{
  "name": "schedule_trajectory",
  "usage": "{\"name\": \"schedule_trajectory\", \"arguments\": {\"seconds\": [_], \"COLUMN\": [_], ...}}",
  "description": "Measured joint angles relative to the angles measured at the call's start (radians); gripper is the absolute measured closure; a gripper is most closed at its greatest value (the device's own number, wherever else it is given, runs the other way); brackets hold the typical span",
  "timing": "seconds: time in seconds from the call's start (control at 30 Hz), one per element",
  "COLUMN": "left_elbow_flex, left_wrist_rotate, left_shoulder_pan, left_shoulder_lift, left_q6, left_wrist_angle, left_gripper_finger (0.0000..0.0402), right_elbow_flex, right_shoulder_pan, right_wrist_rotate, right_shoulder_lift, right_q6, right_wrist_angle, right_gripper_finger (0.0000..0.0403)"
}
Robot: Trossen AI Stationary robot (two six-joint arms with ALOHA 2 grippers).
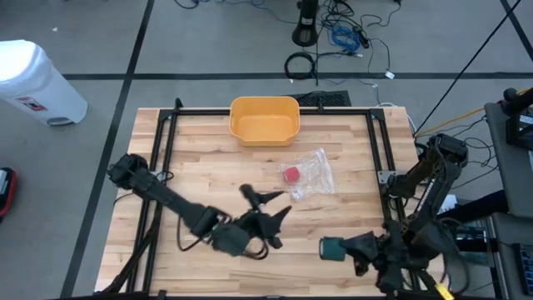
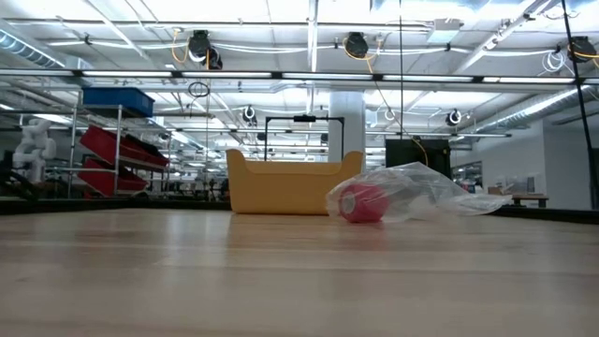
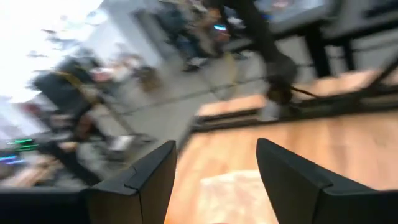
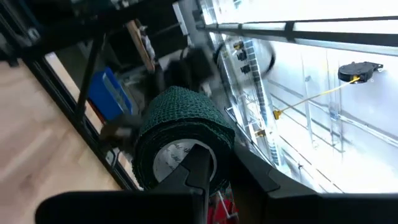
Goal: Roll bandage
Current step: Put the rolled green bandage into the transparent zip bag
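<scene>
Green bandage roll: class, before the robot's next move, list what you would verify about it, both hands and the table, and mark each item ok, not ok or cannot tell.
1. Green bandage roll gripped by the right hand: ok, its fingers are shut on the roll.
2. Left hand free and open: ok, nothing sits between its fingers.
3. Loose bandage end reachable: cannot tell, no free end shows.
4. Plastic bag with the red roll clear of both hands: ok, it lies apart from them near mid-table.
5. Yellow bin out of the way: ok, it sits at the far edge.
</scene>
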Motion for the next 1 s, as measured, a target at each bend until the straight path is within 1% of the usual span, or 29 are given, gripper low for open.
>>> {"name": "schedule_trajectory", "arguments": {"seconds": [0.1,0.2,0.27,0.3,0.33,0.53,0.73,0.87,1.0], "left_elbow_flex": [0.0,0.0,0.0,0.0,0.0,0.0,-0.001,-0.001,0.0], "left_wrist_rotate": [0.212,0.4,0.496,0.527,0.544,0.553,0.557,0.558,0.563], "left_shoulder_pan": [0.08,0.167,0.215,0.236,0.255,0.341,0.389,0.407,0.406], "left_shoulder_lift": [0.0,0.023,0.06,0.083,0.108,0.263,0.343,0.359,0.359], "left_q6": [-0.097,-0.172,-0.192,-0.196,-0.196,-0.162,-0.144,-0.146,-0.197], "left_wrist_angle": [-0.112,-0.221,-0.251,-0.247,-0.239,-0.126,-0.073,-0.089,-0.188], "left_gripper_finger": [0.0173,0.0173,0.0173,0.0173,0.0173,0.0173,0.0173,0.0173,0.0173], "right_elbow_flex": [0.027,0.056,0.068,0.074,0.077,0.088,0.088,0.088,0.088], "right_shoulder_pan": [0.045,0.092,0.119,0.13,0.139,0.155,0.155,0.155,0.155], "right_wrist_rotate": [0.005,0.004,0.005,0.003,0.004,0.005,0.005,0.007,0.007], "right_shoulder_lift": [-0.003,-0.003,-0.003,-0.003,-0.003,-0.003,-0.014,-0.017,-0.017], "right_q6": [0.0,0.009,0.013,0.012,0.008,-0.015,-0.029,-0.03,-0.042], "right_wrist_angle": [0.003,0.003,0.003,0.002,0.002,0.002,0.001,0.0,0.0], "right_gripper_finger": [0.0364,0.0364,0.0364,0.0364,0.0364,0.0364,0.0364,0.0364,0.0364]}}
